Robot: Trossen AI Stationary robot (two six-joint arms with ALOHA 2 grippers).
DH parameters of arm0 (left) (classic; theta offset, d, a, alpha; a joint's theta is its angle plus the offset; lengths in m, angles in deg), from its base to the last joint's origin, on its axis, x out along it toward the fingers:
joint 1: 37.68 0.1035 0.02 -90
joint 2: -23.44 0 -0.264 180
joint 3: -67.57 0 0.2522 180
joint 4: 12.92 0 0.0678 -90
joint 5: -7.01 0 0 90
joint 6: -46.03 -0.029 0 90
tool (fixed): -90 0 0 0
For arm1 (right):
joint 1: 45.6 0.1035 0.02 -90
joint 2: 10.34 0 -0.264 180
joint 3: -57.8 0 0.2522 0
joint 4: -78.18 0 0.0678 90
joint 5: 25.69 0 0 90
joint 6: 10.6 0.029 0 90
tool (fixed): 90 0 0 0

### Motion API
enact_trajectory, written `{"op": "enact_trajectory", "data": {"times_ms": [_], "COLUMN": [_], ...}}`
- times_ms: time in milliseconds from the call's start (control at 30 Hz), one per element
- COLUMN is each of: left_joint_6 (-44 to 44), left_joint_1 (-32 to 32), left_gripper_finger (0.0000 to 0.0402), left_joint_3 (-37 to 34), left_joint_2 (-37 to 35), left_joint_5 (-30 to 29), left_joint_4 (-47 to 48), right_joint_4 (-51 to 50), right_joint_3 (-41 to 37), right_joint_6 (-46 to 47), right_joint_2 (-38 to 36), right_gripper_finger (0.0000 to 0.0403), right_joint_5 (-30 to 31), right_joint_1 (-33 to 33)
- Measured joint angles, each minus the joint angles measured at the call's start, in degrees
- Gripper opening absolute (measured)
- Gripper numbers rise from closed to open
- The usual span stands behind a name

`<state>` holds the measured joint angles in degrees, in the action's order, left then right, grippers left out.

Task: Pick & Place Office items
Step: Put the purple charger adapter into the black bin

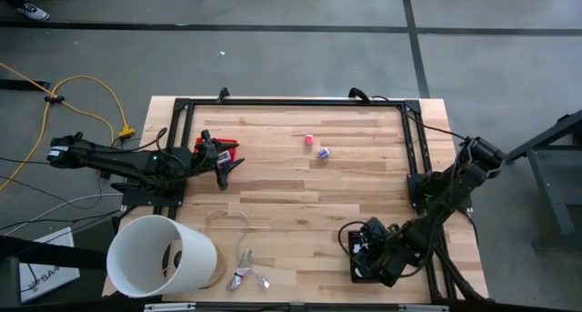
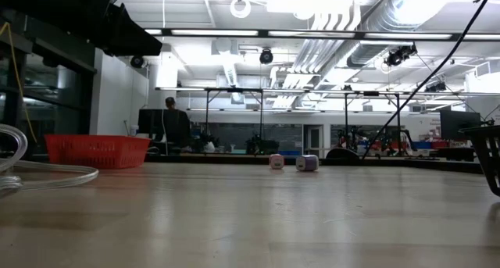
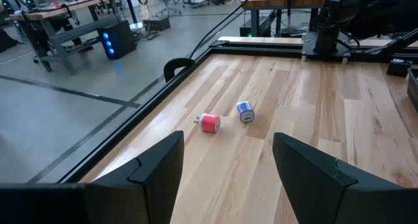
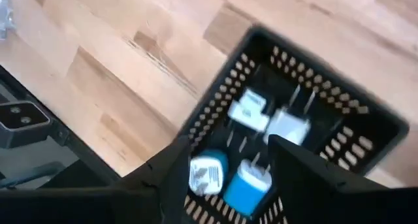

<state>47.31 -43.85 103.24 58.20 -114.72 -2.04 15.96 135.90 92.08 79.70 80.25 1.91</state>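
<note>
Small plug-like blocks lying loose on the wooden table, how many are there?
2: a pink block and a purple-and-white block beside it, near the table's far edge. Others lie in the black mesh basket, some possibly hidden.

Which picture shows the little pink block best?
The left wrist view: the pink block looks big and clear beside the purple one. From above and table height it is tiny. The right wrist view misses it.

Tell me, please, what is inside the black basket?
Inside the black basket lie two white pieces, a blue piece and a white-and-blue piece. The right tool, open above, covers the near corner.
</note>
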Motion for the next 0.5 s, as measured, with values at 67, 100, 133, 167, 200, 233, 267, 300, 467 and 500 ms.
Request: {"op": "enact_trajectory", "data": {"times_ms": [67, 100, 133, 167, 200, 233, 267, 300, 467, 500], "left_joint_6": [0.0, 0.0, 0.0, 0.0, 0.0, 0.0, 0.0, 0.0, 0.0, 0.0], "left_joint_1": [0.0, 0.0, 0.0, 0.0, 0.0, 0.0, 0.0, 0.0, 0.0, 0.0], "left_gripper_finger": [0.0227, 0.0227, 0.0227, 0.0227, 0.0227, 0.0227, 0.0227, 0.0227, 0.0227, 0.0227], "left_joint_3": [0.0, 0.0, 0.0, 0.0, 0.0, 0.0, 0.0, 0.0, 0.0, 0.0], "left_joint_2": [0.0, 0.0, 0.0, 0.0, 0.0, 0.0, 0.0, 0.0, 0.0, 0.0], "left_joint_5": [0.0, 0.0, 0.0, 0.0, 0.0, 0.0, 0.0, 0.0, 0.0, 0.0], "left_joint_4": [0.0, 0.0, 0.0, 0.0, 0.0, 0.0, 0.0, 0.0, 0.0, 0.0], "right_joint_4": [-0.1, -0.3, -0.3, -0.3, -0.3, -0.2, -0.1, 0.0, 3.2, 4.2], "right_joint_3": [0.0, 0.0, 0.0, 0.0, 0.0, 0.0, 0.0, 0.0, 0.0, 0.0], "right_joint_6": [-3.5, -5.7, -8.1, -10.4, -12.9, -15.4, -18.0, -20.8, -36.5, -39.9], "right_joint_2": [0.0, 0.0, 0.0, 0.0, 0.0, 0.0, 0.0, 0.0, 0.0, 0.0], "right_gripper_finger": [0.0191, 0.0191, 0.0191, 0.0191, 0.0191, 0.0191, 0.0191, 0.0191, 0.0191, 0.0191], "right_joint_5": [0.4, 0.6, 0.6, 0.6, 0.6, 0.6, 0.5, 0.5, 0.5, 0.3], "right_joint_1": [-1.7, -2.7, -3.8, -5.0, -6.2, -7.4, -8.8, -10.1, -16.4, -17.5]}}
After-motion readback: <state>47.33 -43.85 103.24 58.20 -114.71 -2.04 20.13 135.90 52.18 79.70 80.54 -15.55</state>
